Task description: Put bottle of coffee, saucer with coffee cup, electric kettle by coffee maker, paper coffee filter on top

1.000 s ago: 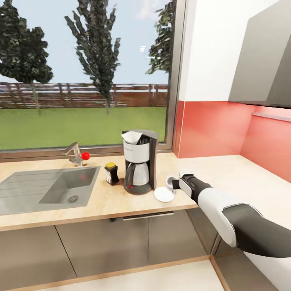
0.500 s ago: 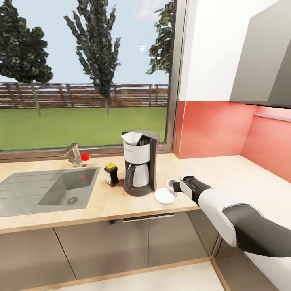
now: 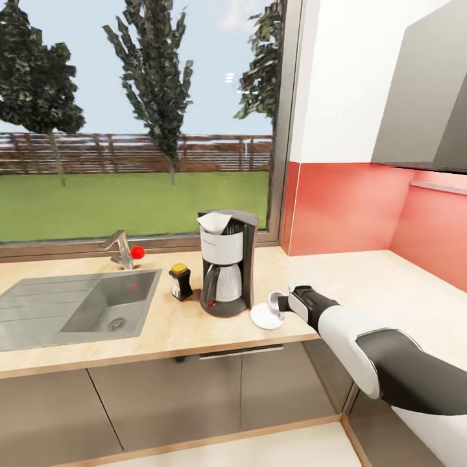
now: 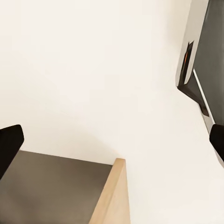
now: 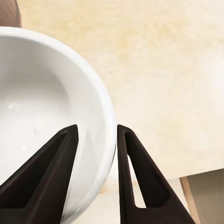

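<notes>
The right gripper (image 5: 95, 158) pinches the cup (image 5: 51, 121) by its wall, one finger inside and one outside, over the saucer (image 3: 264, 316) near the countertop's (image 3: 194, 324) front edge, just right of the coffee maker (image 3: 224, 263). A thin-rim grip like this could let the cup tip or land off-centre and nudge the saucer towards the edge. Open counter lies to the right; the maker crowds the left. The left gripper (image 4: 112, 144) is spread wide, holding nothing.

Bottle of coffee (image 3: 181, 281) left of coffee maker (image 3: 224, 262); saucer (image 3: 265, 317) right.
</notes>
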`<state>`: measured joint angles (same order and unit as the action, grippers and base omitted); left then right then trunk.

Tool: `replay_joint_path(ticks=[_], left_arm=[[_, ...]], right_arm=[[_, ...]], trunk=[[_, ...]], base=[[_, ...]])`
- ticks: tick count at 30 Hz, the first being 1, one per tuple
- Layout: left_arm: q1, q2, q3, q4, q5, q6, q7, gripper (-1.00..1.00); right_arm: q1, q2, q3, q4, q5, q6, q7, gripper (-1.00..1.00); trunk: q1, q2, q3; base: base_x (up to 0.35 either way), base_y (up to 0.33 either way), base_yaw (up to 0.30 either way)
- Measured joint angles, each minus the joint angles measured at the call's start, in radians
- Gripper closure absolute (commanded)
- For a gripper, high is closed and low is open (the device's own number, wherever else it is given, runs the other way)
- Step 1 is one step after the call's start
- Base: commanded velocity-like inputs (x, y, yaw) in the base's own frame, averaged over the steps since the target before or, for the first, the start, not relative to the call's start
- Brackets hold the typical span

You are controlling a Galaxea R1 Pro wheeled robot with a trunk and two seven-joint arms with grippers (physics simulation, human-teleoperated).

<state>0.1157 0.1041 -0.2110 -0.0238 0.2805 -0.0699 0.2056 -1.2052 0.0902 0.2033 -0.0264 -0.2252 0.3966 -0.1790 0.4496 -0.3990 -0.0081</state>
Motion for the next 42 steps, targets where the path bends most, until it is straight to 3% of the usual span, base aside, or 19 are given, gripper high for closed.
replay_joint_path(ticks=[42], left_arm=[[0.000,0.000,-0.001,0.000,-0.001,0.000,0.000,-1.00]], right_arm=[[0.083,-0.001,-0.001,0.000,-0.001,-0.003,0.000,1.00]], trunk=[[0.000,0.000,0.000]], base=[[0.057,0.016,0.000]])
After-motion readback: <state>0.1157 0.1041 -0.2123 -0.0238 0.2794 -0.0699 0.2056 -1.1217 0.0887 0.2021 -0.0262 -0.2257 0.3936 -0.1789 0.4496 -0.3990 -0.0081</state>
